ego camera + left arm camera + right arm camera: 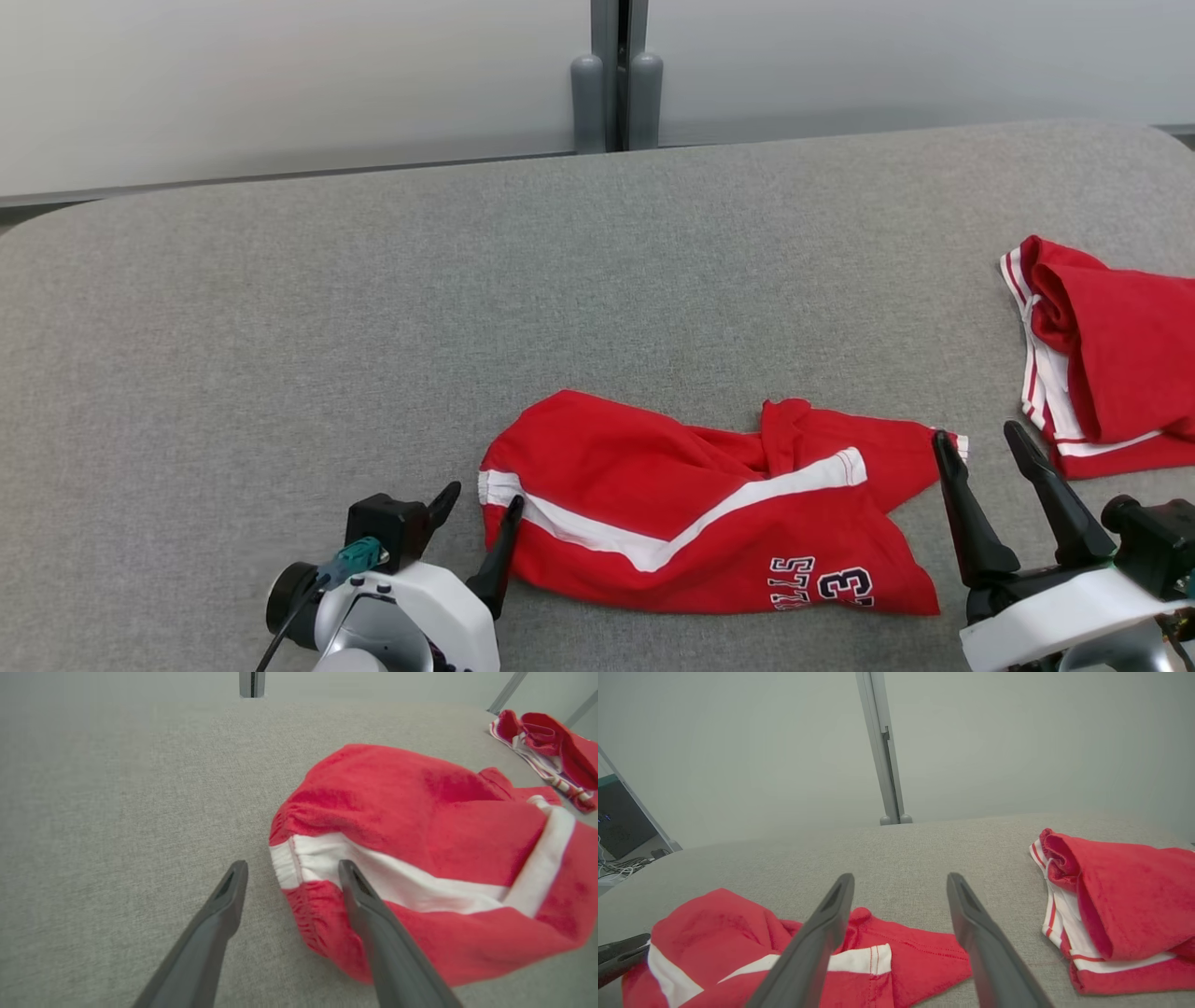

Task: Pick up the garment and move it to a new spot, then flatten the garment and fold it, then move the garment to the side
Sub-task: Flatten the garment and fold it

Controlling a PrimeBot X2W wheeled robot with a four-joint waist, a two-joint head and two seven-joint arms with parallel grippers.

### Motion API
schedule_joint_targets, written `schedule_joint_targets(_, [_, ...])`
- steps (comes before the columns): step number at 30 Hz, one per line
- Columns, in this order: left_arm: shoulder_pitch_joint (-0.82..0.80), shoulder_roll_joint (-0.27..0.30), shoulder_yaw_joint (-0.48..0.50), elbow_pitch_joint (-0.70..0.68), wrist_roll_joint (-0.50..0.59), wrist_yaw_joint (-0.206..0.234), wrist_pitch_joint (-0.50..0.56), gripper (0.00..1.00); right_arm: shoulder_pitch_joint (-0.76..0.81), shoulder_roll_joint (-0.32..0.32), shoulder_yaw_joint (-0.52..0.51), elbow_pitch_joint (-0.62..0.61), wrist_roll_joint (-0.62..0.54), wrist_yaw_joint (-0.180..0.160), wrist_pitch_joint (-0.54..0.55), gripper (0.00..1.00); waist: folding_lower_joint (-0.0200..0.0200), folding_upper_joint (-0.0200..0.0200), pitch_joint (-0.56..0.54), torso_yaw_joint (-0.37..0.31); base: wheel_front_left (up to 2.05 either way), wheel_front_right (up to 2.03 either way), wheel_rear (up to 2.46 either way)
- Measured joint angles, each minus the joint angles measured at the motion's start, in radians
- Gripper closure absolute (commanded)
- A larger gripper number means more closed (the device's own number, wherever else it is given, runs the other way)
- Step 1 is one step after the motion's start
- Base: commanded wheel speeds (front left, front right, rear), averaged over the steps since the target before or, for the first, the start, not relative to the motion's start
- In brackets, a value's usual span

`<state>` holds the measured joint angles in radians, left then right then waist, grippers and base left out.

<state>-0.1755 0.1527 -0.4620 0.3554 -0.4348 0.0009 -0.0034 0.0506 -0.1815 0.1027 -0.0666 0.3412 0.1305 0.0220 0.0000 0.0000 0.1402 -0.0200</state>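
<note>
Red shorts (709, 523) lie crumpled on the grey surface (373, 308). Left pincer (484, 497) straddles their waistband end, and right pincer (977, 434) stands at their opposite end. Both gape open, empty.

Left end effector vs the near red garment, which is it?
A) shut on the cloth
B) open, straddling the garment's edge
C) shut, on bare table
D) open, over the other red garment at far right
B. In the left wrist view the left end effector is open, with one finger over the white-striped end of the near red garment and the other over the bare grey table.
</note>
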Motion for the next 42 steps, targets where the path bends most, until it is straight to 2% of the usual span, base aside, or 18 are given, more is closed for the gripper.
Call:
schedule_joint_targets(1, [-0.004, -0.003, -0.002, 0.010, -0.001, -0.001, -0.001, 0.00, 0.000, 0.001, -0.001, 0.004, 0.001, 0.000, 0.000, 0.00, 0.0000, 0.0000, 0.005, -0.002, 0.00, 0.00, 0.00])
schedule_joint_targets(3, [-0.015, -0.007, -0.004, 0.019, -0.003, -0.005, -0.007, 0.81, 0.000, 0.001, -0.003, 0.014, 0.004, 0.000, 0.000, 0.00, 0.0000, 0.0000, 0.012, -0.003, 0.00, 0.00, 0.00])
schedule_joint_targets(4, [-0.021, -0.008, -0.004, 0.025, -0.004, -0.009, -0.011, 1.00, 0.000, 0.001, -0.004, 0.019, 0.009, 0.000, 0.000, 0.00, 0.0000, 0.0000, 0.015, -0.002, 0.00, 0.00, 0.00])
schedule_joint_targets(12, [-0.044, -0.007, -0.005, 0.044, -0.006, -0.015, -0.038, 1.00, -0.008, -0.029, 0.011, 0.088, 0.024, 0.000, 0.027, 0.00, 0.0000, 0.0000, 0.032, 0.007, 0.00, 0.00, 0.00])
schedule_joint_targets(22, [-0.081, -0.017, -0.020, 0.060, -0.002, -0.019, -0.065, 1.00, -0.127, -0.071, 0.178, 0.271, 0.095, 0.000, 0.062, 0.00, 0.0000, 0.0000, 0.062, 0.042, 0.00, 0.00, 0.00])
schedule_joint_targets(23, [-0.081, -0.018, -0.020, 0.062, -0.002, -0.019, -0.069, 1.00, -0.135, -0.073, 0.188, 0.286, 0.102, 0.000, 0.061, 0.13, 0.0000, 0.0000, 0.064, 0.046, 0.00, 0.00, 0.00])
schedule_joint_targets(24, [-0.082, -0.019, -0.021, 0.063, -0.002, -0.019, -0.072, 1.00, -0.142, -0.077, 0.201, 0.297, 0.109, 0.000, 0.059, 0.38, 0.0000, 0.0000, 0.066, 0.049, 0.00, 0.00, 0.00])
schedule_joint_targets(26, [-0.088, -0.020, -0.021, 0.063, -0.002, -0.019, -0.080, 1.00, -0.153, -0.083, 0.214, 0.314, 0.123, 0.000, 0.047, 1.00, 0.0000, 0.0000, 0.070, 0.053, 0.00, 0.00, 0.00])
schedule_joint_targets(32, [-0.096, -0.019, -0.014, 0.040, -0.003, -0.012, -0.106, 1.00, -0.169, -0.105, 0.231, 0.295, 0.137, 0.000, -0.027, 1.00, -0.0001, 0.0000, 0.078, 0.055, 0.00, 0.00, 0.00])
schedule_joint_targets(37, [-0.108, -0.012, 0.000, -0.022, -0.007, 0.002, -0.118, 1.00, -0.202, -0.137, 0.194, 0.213, 0.123, 0.000, -0.086, 1.00, 0.0000, 0.0000, 0.075, 0.049, 0.00, 0.00, 0.00])
schedule_joint_targets(42, [-0.121, 0.000, 0.003, -0.082, -0.004, 0.018, -0.095, 1.00, -0.216, -0.150, 0.158, 0.133, 0.102, 0.000, -0.088, 1.00, 0.0000, 0.0000, 0.068, 0.045, 0.00, 0.00, 0.00])
